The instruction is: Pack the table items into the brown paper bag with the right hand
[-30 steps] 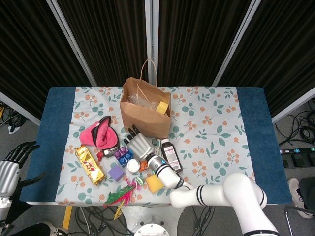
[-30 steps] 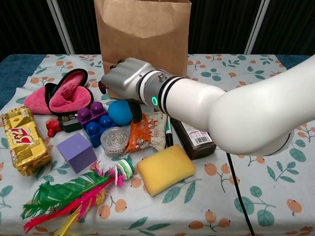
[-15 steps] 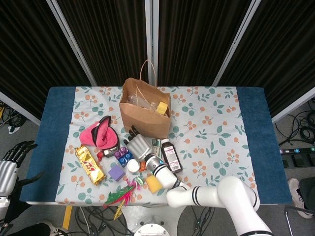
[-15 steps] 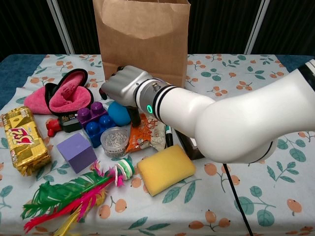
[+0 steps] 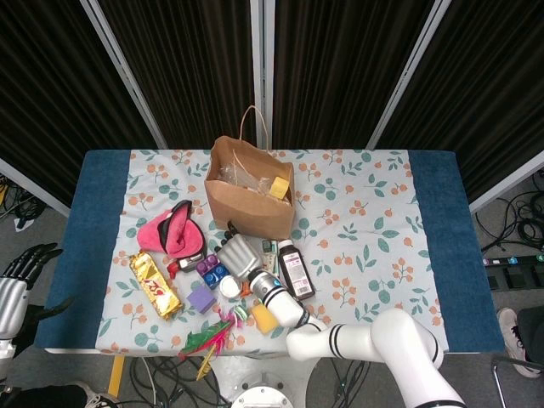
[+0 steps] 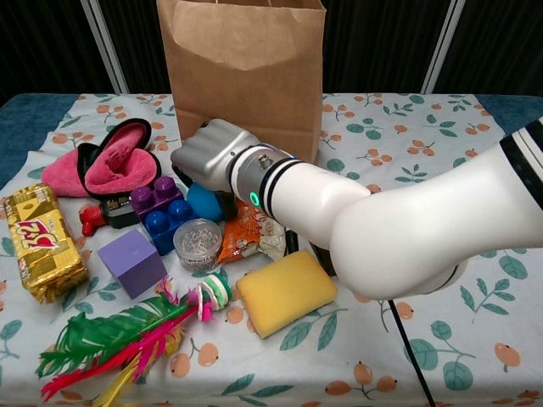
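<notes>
Landmark: paper bag (image 6: 242, 72), upright at the back of the table (image 5: 425, 246), mouth open, a few things already inside (yellow block visible in head view).

Right hand (image 6: 212, 157) sits low just in front of the bag, curled over the blue ball (image 6: 204, 202). Fingers are wrapped downward, but whether they're actually clamped on the ball I cannot tell; the knuckles hide the contact. Left hand (image 5: 19, 280) is right at the table's left edge, fingers apart, holding nothing.

Step in hand, as I read it: get the ball. Confirm the grip first, then lift straight up before moving toward the bag, since the toy bricks (image 6: 165, 212) and the jar of pins (image 6: 198, 244) sit touching or just beside the ball.

Room: tight on the left of the hand, with the pink pouch (image 6: 106, 165) near the bag's left. Open tablecloth to the bag's right. Clear the bag's front rim on the way in; it tips easily.
</notes>
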Robot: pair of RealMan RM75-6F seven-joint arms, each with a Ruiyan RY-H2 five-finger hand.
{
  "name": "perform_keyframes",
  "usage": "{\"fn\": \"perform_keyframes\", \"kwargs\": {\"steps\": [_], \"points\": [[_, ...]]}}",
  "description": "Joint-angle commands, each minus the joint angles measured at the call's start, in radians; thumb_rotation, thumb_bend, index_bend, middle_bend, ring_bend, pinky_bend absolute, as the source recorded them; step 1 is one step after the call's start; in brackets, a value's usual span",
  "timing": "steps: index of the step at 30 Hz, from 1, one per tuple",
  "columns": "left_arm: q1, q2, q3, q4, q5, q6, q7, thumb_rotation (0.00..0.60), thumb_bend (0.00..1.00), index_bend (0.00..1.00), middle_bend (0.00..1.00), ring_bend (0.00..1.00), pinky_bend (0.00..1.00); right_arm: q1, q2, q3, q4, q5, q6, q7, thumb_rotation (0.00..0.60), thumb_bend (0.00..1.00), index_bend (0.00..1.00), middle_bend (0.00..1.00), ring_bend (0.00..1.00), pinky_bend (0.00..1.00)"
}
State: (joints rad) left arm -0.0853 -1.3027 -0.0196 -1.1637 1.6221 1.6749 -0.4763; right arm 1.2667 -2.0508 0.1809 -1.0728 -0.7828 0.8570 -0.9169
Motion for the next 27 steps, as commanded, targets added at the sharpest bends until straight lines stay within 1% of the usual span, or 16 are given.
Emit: {"fn": "perform_keyframes", "kwargs": {"steps": [1, 6, 9, 12, 15, 16, 18, 19, 21, 22, 27], "points": [[0.000, 0.000, 0.000, -0.001, 0.001, 0.001, 0.001, 0.600, 0.11, 0.26, 0.27, 0.17, 0.25, -0.009, -0.005, 0.001, 0.004, -0.030, 0.014, 0.012, 0.600, 0.17, 0.43, 0.42, 0.25, 0.12], [0.000, 0.001, 0.000, -0.003, 0.002, 0.001, 0.001, 0.600, 0.11, 0.26, 0.27, 0.17, 0.25, -0.020, 0.006, 0.005, -0.016, -0.074, 0.039, 0.018, 0.600, 0.18, 0.45, 0.43, 0.27, 0.13], [0.000, 0.002, 0.000, -0.004, 0.001, 0.000, 0.001, 0.600, 0.11, 0.26, 0.27, 0.17, 0.25, -0.028, 0.028, 0.013, -0.062, -0.108, 0.071, 0.016, 0.600, 0.18, 0.45, 0.43, 0.27, 0.13], [0.000, 0.003, 0.001, -0.007, 0.004, 0.002, 0.003, 0.600, 0.11, 0.26, 0.27, 0.17, 0.25, -0.034, 0.071, 0.018, -0.146, -0.168, 0.123, 0.004, 0.600, 0.18, 0.45, 0.43, 0.27, 0.13], [-0.002, 0.004, 0.000, -0.013, 0.008, 0.004, 0.009, 0.600, 0.11, 0.26, 0.27, 0.17, 0.25, -0.035, 0.133, 0.020, -0.255, -0.269, 0.195, -0.022, 0.600, 0.18, 0.46, 0.44, 0.27, 0.13], [-0.003, 0.005, 0.000, -0.016, 0.010, 0.004, 0.011, 0.600, 0.11, 0.26, 0.27, 0.17, 0.25, -0.038, 0.160, 0.027, -0.304, -0.307, 0.226, -0.028, 0.600, 0.18, 0.46, 0.44, 0.27, 0.13], [-0.004, 0.006, 0.001, -0.021, 0.013, 0.004, 0.018, 0.600, 0.11, 0.26, 0.27, 0.17, 0.25, -0.042, 0.199, 0.048, -0.382, -0.348, 0.267, -0.040, 0.600, 0.18, 0.46, 0.44, 0.27, 0.13], [-0.004, 0.007, 0.003, -0.025, 0.016, 0.006, 0.021, 0.600, 0.11, 0.26, 0.27, 0.17, 0.25, -0.043, 0.226, 0.064, -0.432, -0.371, 0.291, -0.053, 0.600, 0.18, 0.46, 0.44, 0.27, 0.13], [-0.005, 0.009, 0.004, -0.032, 0.021, 0.009, 0.029, 0.600, 0.11, 0.26, 0.27, 0.17, 0.25, -0.044, 0.265, 0.093, -0.500, -0.399, 0.323, -0.080, 0.600, 0.18, 0.47, 0.44, 0.28, 0.13], [-0.005, 0.010, 0.005, -0.037, 0.024, 0.010, 0.033, 0.600, 0.11, 0.26, 0.27, 0.17, 0.25, -0.046, 0.291, 0.115, -0.541, -0.410, 0.342, -0.097, 0.600, 0.18, 0.47, 0.44, 0.28, 0.13], [-0.007, 0.018, 0.008, -0.058, 0.033, 0.013, 0.050, 0.600, 0.11, 0.26, 0.27, 0.17, 0.25, -0.065, 0.381, 0.210, -0.666, -0.416, 0.415, -0.143, 0.600, 0.18, 0.47, 0.44, 0.28, 0.13]]}}
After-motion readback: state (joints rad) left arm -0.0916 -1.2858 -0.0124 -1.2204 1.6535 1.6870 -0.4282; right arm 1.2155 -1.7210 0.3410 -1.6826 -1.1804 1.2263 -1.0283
